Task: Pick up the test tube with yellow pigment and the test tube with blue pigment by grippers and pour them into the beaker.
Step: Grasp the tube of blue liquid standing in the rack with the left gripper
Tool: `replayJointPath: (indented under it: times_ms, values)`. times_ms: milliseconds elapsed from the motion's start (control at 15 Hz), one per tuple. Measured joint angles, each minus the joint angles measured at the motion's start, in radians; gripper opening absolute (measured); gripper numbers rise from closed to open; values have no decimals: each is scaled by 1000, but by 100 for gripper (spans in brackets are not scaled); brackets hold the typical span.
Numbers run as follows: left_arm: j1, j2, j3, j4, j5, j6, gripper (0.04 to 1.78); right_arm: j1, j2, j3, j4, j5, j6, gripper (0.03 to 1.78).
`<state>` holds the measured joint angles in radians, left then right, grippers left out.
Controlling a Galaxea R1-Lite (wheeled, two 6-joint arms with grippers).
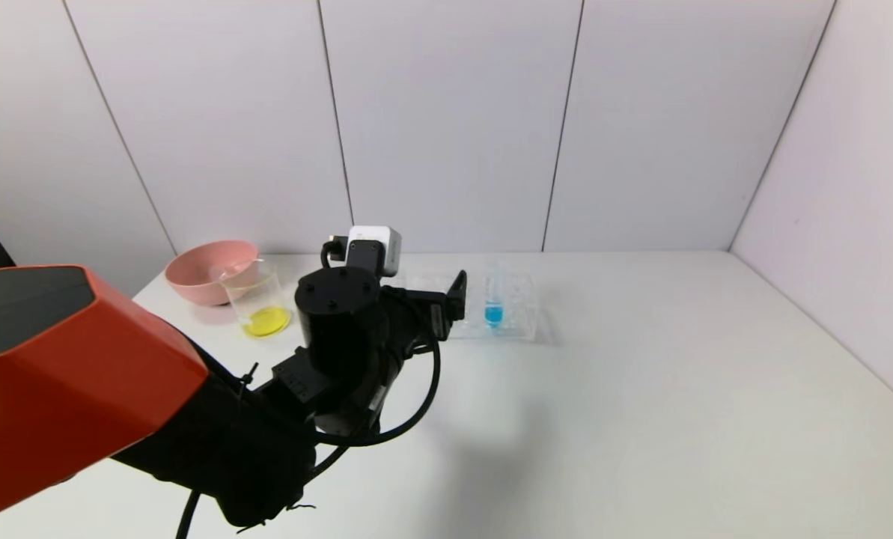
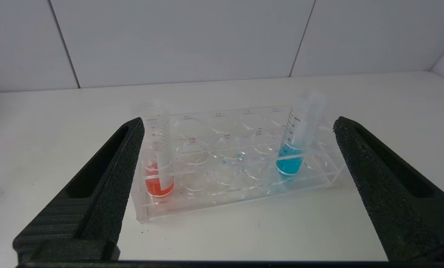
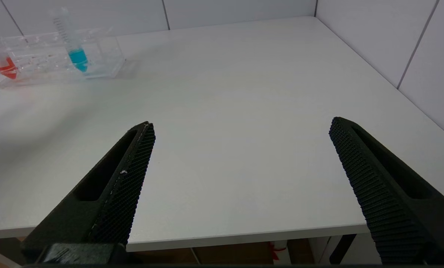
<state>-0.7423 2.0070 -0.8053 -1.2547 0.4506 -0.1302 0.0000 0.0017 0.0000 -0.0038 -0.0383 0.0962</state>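
Observation:
The test tube with blue pigment (image 1: 493, 299) stands tilted in a clear many-holed rack (image 1: 519, 323). It also shows in the left wrist view (image 2: 295, 143) and the right wrist view (image 3: 74, 44). My left gripper (image 1: 446, 299) is open just in front of the rack, its fingers spread about the rack's width (image 2: 238, 123), touching nothing. The beaker (image 1: 260, 299) stands to the left with yellow liquid in its bottom. The test tube with yellow pigment is out of view. My right gripper (image 3: 242, 124) is open and empty over the table's front edge.
A pink bowl (image 1: 208, 271) sits right behind the beaker at the back left. A red-liquid tube (image 2: 157, 160) stands at the rack's left end. White walls close the table at the back and right.

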Motion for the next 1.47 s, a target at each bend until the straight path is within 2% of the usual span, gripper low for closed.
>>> replayJointPath:
  times_ms: [400,1067,1467]
  values:
    - [-36,130,-126,8,5,3,178,0,0,0,0,0,0,171]
    - [-52,312,-443,149,15,3,178,0,0,0,0,0,0,171]
    - [-48,412,-567,201,40,4,178,0,0,0,0,0,0,171]
